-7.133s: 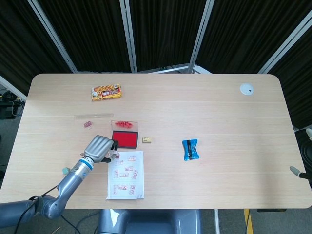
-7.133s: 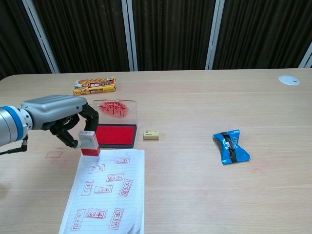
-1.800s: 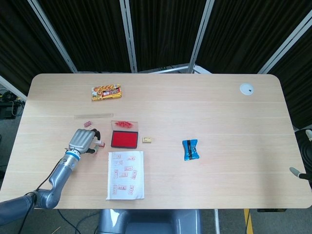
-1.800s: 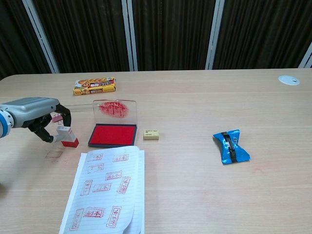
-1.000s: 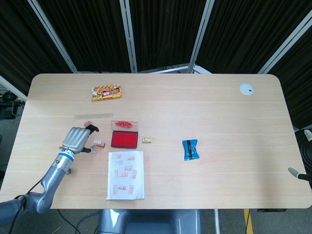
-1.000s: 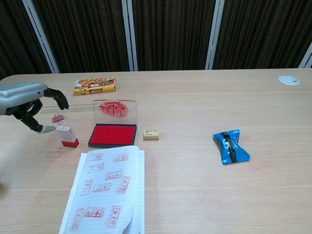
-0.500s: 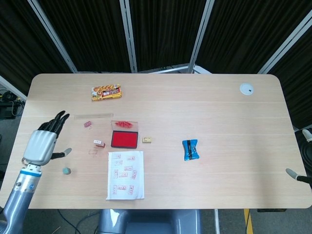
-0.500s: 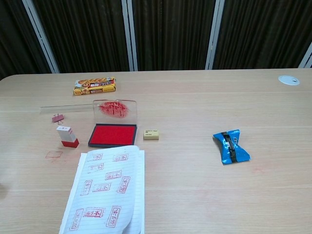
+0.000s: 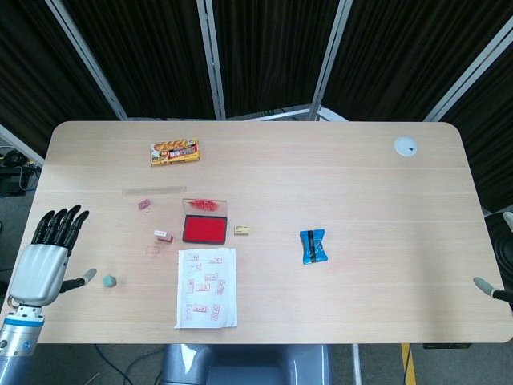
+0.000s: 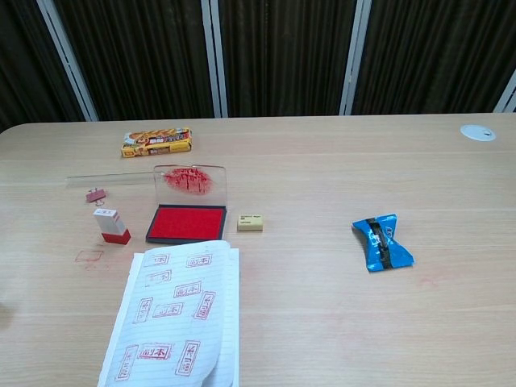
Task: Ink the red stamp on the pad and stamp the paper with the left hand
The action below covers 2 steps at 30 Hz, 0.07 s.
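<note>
- One hand clearly shown: left hand (image 9: pixel 44 269) at 8 o'clock off the table's near-left edge in the head view, fingers spread, holding nothing; absent from the chest view.
- Only a sliver of the right hand (image 9: pixel 490 289) visible at the 4 o'clock edge; impossible to tell whether spread or curled.
- Outward from the left hand, toward 2 o'clock: red stamp (image 10: pixel 111 225) standing upright on the table (image 10: pixel 322 161), touching nothing else, just to the 9 o'clock side of the ink pad (image 10: pixel 187 223).
- Beyond, at 5 o'clock from the stamp: paper (image 10: pixel 177 314), covered with many red imprints, its near corner curling up.
- Likely small, light and rigid, with a pale upper body and red base; probably easy to tip on so narrow a foot.
- Best pinched across the pale upper body, well clear of the red inked base, keeping it vertical.
- Pad lid open, ink face exposed; paper thin and prone to sliding under a press.
</note>
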Tool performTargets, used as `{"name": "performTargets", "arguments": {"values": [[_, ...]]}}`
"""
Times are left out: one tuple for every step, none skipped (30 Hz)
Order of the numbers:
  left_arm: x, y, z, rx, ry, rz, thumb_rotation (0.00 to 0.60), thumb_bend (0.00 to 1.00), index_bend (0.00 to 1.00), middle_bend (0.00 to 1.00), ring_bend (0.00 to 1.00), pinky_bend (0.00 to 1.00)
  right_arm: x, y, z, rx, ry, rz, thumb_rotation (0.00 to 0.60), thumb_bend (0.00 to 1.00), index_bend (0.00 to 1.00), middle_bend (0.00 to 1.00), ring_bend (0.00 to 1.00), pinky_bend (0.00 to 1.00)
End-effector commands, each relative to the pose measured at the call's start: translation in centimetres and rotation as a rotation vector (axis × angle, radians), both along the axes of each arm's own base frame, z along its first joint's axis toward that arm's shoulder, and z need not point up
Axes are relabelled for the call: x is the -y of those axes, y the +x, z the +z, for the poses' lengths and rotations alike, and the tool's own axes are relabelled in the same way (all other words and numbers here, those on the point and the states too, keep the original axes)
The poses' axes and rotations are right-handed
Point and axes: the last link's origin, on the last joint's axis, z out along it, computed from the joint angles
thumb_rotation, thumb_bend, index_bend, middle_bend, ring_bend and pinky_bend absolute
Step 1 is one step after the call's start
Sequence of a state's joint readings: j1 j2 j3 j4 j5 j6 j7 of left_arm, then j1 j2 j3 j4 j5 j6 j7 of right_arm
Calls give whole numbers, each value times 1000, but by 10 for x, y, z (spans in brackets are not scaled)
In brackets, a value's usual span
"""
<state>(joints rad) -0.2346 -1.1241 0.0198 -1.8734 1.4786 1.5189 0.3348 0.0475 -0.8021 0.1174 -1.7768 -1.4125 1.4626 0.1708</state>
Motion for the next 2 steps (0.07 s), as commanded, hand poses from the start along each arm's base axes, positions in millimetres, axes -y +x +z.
{"name": "performTargets", "arguments": {"values": [[-2,-1,-1,1,-8,0,600,0,0,0,0,0,0,-1,-1,-7,2,-3,600,0,0,0,0,0],[-2,-1,-1,-1,-10,0,600,0,0,0,0,0,0,-1,-1,-6,2,-3,600,0,0,0,0,0]]}}
